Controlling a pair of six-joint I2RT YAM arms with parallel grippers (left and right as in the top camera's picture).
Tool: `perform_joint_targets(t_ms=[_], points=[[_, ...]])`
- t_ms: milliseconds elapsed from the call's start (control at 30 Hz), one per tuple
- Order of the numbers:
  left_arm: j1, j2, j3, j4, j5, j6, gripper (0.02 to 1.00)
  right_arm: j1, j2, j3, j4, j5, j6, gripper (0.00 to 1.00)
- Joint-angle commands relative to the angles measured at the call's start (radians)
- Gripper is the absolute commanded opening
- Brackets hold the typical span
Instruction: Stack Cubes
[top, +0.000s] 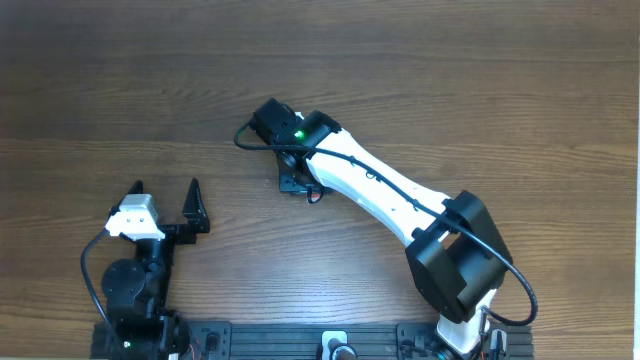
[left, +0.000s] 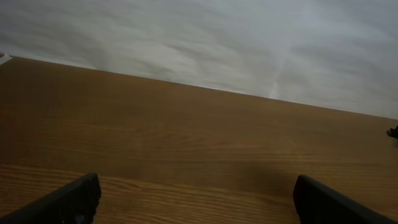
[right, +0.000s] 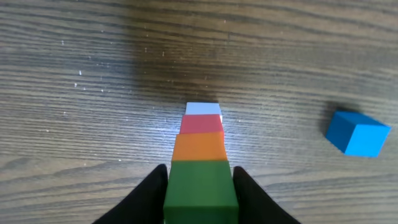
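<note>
One wooden table (top: 480, 80) carries everything, its grain running across the top view, with broad bare wood on the far side and toward both side edges. In the left wrist view its far edge meets a pale grey wall (left: 199, 43).

Next in size, the right arm (top: 390, 200) stands at the bottom right and slants up across to the table's middle, a green light (top: 298, 135) lit on its wrist. The left arm (top: 140, 270) is folded close to its own base at the lower left.

Near the table's middle stands a stack (right: 200, 149) of four cubes. Its long axis is upright, and the right wrist camera looks down along it: the white cube (right: 203, 109) at the bottom on the wood, then the red cube (right: 201, 124), the orange cube (right: 200, 147), and the green cube (right: 200, 186) on top. Their faces line up squarely.

The right gripper (right: 199, 169) is at the top of the stack, its fingers clamped on two opposite sides of the green cube. In the top view a small red spot beside the right gripper (top: 296, 178) is possibly the stack, though too little shows to be sure.

The left gripper (top: 164, 190) is raised over bare wood, fingers spread wide apart and empty.

A blue cube (right: 357, 132) lies alone on the table, turned corner-on and well apart from the stack, with open wood between them.
</note>
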Motion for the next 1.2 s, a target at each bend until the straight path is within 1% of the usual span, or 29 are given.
perform_joint_targets(t_ms=[33, 133, 200, 300, 333, 467, 600, 667, 700, 800, 867, 933, 1067, 1200], points=[[0.000, -0.008, -0.005, -0.003, 0.010, 0.015, 1.000, -0.005, 0.012, 0.021, 0.002, 0.006, -0.003, 0.417], [0.000, -0.008, -0.005, -0.003, 0.010, 0.015, 0.998, -0.005, 0.012, 0.021, 0.002, 0.006, -0.003, 0.487], [0.000, -0.008, -0.005, -0.003, 0.009, 0.015, 1.000, -0.005, 0.012, 0.021, 0.002, 0.006, -0.003, 0.514], [0.000, -0.008, -0.005, -0.003, 0.010, 0.014, 0.998, -0.006, 0.012, 0.021, 0.003, 0.006, -0.003, 0.617], [0.000, -0.008, -0.005, -0.003, 0.010, 0.015, 1.000, -0.010, 0.011, 0.022, 0.003, 0.010, -0.003, 0.680], [0.000, -0.008, -0.005, -0.003, 0.010, 0.015, 1.000, -0.032, 0.004, 0.055, -0.018, 0.011, -0.004, 0.776], [0.000, -0.008, -0.005, -0.003, 0.010, 0.015, 1.000, -0.046, -0.017, 0.129, -0.066, 0.014, -0.048, 0.921], [0.000, -0.008, -0.005, -0.003, 0.009, 0.015, 1.000, -0.055, -0.030, 0.183, -0.126, 0.030, -0.053, 0.978], [0.000, -0.008, -0.005, -0.003, 0.009, 0.015, 1.000, -0.060, -0.037, 0.204, -0.152, 0.039, -0.053, 0.993], [0.000, -0.008, -0.005, -0.003, 0.010, 0.015, 1.000, -0.082, -0.066, 0.253, -0.217, 0.044, -0.071, 0.991], [0.000, -0.008, -0.005, -0.003, 0.010, 0.015, 1.000, -0.122, -0.116, 0.258, -0.266, 0.046, -0.082, 0.991], [0.000, -0.008, -0.005, -0.003, 0.009, 0.015, 1.000, -0.171, -0.149, 0.243, -0.317, 0.046, -0.098, 0.991], [0.000, -0.008, -0.005, -0.003, 0.010, 0.015, 1.000, -0.240, -0.154, 0.185, -0.359, 0.036, -0.150, 0.993], [0.000, -0.008, -0.005, -0.003, 0.009, 0.015, 0.998, -0.290, -0.154, 0.076, -0.329, 0.035, -0.150, 0.991]])
